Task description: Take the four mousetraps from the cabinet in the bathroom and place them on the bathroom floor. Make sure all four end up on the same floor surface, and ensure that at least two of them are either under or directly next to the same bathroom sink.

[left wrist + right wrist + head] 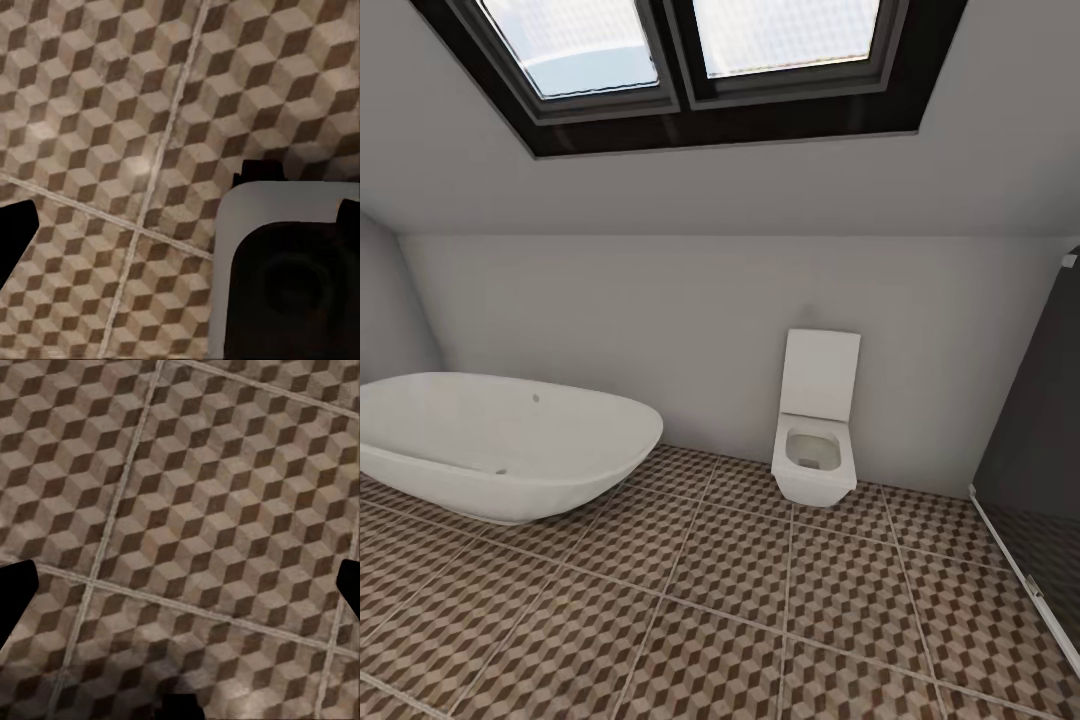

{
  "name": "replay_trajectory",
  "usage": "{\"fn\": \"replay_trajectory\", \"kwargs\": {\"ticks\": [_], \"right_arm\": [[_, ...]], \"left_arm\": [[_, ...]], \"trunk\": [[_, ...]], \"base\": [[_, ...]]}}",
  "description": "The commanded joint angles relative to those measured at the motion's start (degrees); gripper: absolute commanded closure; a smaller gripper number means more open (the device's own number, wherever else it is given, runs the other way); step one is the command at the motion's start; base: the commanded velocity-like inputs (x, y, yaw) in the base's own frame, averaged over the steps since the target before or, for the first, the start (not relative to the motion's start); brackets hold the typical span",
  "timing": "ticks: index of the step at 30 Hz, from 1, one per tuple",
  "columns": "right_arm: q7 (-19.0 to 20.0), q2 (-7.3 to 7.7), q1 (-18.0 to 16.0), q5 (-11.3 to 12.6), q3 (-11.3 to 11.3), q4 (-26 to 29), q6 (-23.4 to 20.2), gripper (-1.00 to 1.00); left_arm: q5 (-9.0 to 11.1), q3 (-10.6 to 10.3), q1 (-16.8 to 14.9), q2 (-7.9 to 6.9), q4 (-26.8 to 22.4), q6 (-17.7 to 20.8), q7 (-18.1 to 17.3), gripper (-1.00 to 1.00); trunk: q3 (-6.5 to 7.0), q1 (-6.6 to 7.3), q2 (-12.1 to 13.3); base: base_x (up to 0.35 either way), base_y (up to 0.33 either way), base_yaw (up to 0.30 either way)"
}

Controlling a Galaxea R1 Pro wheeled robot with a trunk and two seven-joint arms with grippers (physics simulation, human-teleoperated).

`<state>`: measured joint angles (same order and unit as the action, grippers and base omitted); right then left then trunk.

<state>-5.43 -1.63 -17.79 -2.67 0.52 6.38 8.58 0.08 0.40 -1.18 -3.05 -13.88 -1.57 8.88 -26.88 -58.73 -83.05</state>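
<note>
facing a plain grey wall under a sloped ceiling with a dark-framed skylight (690,60), the head view takes in a white oval bathtub (500,445) at the left, a white square wall-hung toilet (816,440) right of centre, and a dark glass-walled shower enclosure (1040,450) at the far right. all three stand on the bathroom floor of large square tiles with a brown, beige and white cube pattern (740,600).

the relation the coming move turns on cannot be read here: the mousetraps, their wooden cabinet and the sink vanity lie somewhere outside what the head camera faces, so which way they lie, how their long axes run, and which arm is nearer are all unknown. my judgement is that the base must turn away from this wall before any reach can be planned.

the two wrist views add what the head view lacks. the left wrist camera looks down on the cube tiles with a pale grey rounded part of the robot's own body (289,270) beside the arm; the left end effector (187,225) shows only dark tips at opposite edges, so it stands wide with nothing between. the right end effector (184,589) looks down on bare tile, tips likewise far apart and empty. both hang well above the floor, touching nothing.
</note>
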Motion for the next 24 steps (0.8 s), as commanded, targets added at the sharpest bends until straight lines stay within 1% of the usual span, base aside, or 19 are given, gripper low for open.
{"fn": "replay_trajectory", "kwargs": {"ticks": [1, 2, 3, 5, 6, 7, 8, 9, 10, 12, 13, 17, 20, 23, 24], "right_arm": [[-0.35, 0.02, 0.00, -0.27, 0.07, -2.08, 0.87, -1.00], [-0.41, 0.03, 0.06, -0.26, 0.08, -2.78, 0.98, -1.00], [-0.55, 0.04, 0.39, -0.25, 0.09, -4.15, 0.89, -1.00], [-0.63, 0.01, 1.73, -0.24, 0.11, -4.86, -0.39, -1.00], [-0.64, -0.03, 2.95, -0.22, 0.13, -5.12, -1.99, -1.00], [-0.64, -0.05, 3.58, -0.21, 0.14, -5.22, -2.95, -1.00], [-0.64, -0.14, 4.76, -0.18, 0.16, -5.35, -5.10, -1.00], [-0.64, -0.19, 5.26, -0.18, 0.15, -5.40, -6.27, -1.00], [-0.65, -0.26, 6.02, -0.17, 0.13, -5.47, -8.66, -1.00], [-0.71, -0.28, 6.53, -0.16, 0.10, -5.50, -11.13, -1.00], [-0.74, -0.18, 6.85, -0.15, 0.02, -5.47, -13.59, -1.00], [-0.68, 0.30, 7.27, -0.18, -0.07, -5.30, -17.88, -1.00], [-0.62, 0.50, 7.36, -0.18, -0.13, -5.10, -18.38, -1.00], [-0.56, 0.34, 7.40, -0.07, -0.32, -4.31, -15.74, -1.00], [-0.54, 0.27, 7.41, 0.00, -0.34, -3.90, -13.90, -1.00]], "left_arm": [[0.01, -0.03, -0.05, -0.12, 3.37, -0.90, 0.10, -1.00], [0.05, -0.07, -0.05, -0.22, 4.63, -1.14, 0.09, -1.00], [0.11, -0.14, -0.02, -0.46, 7.46, -1.60, 0.09, -1.00], [0.14, -0.19, 0.04, -0.59, 10.49, -1.81, 0.13, -1.00], [0.16, -0.22, 0.07, -0.64, 13.01, -1.89, 0.14, -1.00], [0.16, -0.22, 0.08, -0.64, 14.19, -1.92, 0.15, -1.00], [0.17, -0.22, 0.13, -0.62, 15.75, -1.96, 0.17, -1.00], [0.17, -0.22, 0.16, -0.62, 16.25, -1.96, 0.19, -1.00], [0.17, -0.22, 0.21, -0.61, 16.97, -1.94, 0.21, -1.00], [0.18, -0.22, 0.24, -0.59, 17.41, -1.91, 0.23, -1.00], [0.18, -0.22, 0.26, -0.57, 17.65, -1.89, 0.21, -1.00], [0.13, -0.22, 0.29, -0.56, 17.91, -1.88, 0.09, -1.00], [0.06, -0.15, 0.30, -0.51, 17.80, -1.92, 0.02, -1.00], [0.02, -0.07, 0.30, -0.36, 17.07, -1.94, -0.07, -1.00], [0.01, -0.08, 0.30, -0.33, 16.89, -1.94, -0.08, -1.00]], "trunk": [[-0.05, 0.00, -0.03], [-0.05, 0.00, -0.03], [-0.05, 0.00, -0.03], [-0.05, 0.00, -0.03], [-0.05, 0.00, -0.03], [-0.05, 0.00, -0.03], [-0.05, 0.00, -0.03], [-0.05, 0.00, -0.03], [-0.05, 0.00, -0.03], [-0.05, 0.00, -0.03], [-0.05, 0.00, -0.03], [-0.05, 0.00, -0.03], [-0.05, 0.00, -0.03], [-0.05, 0.00, -0.03], [-0.05, 0.00, -0.03]], "base": [[0.000, 0.000, 0.000], [0.000, 0.000, 0.000], [0.000, 0.000, 0.000], [0.000, 0.000, 0.000], [0.000, 0.000, 0.000], [0.000, 0.000, 0.000], [0.000, 0.000, 0.000], [0.000, 0.000, 0.000], [0.000, 0.000, 0.000], [0.000, 0.000, 0.000], [0.000, 0.000, 0.000], [0.000, 0.000, 0.000], [0.000, 0.000, 0.000], [0.000, 0.000, 0.000], [0.000, 0.000, 0.000]]}}
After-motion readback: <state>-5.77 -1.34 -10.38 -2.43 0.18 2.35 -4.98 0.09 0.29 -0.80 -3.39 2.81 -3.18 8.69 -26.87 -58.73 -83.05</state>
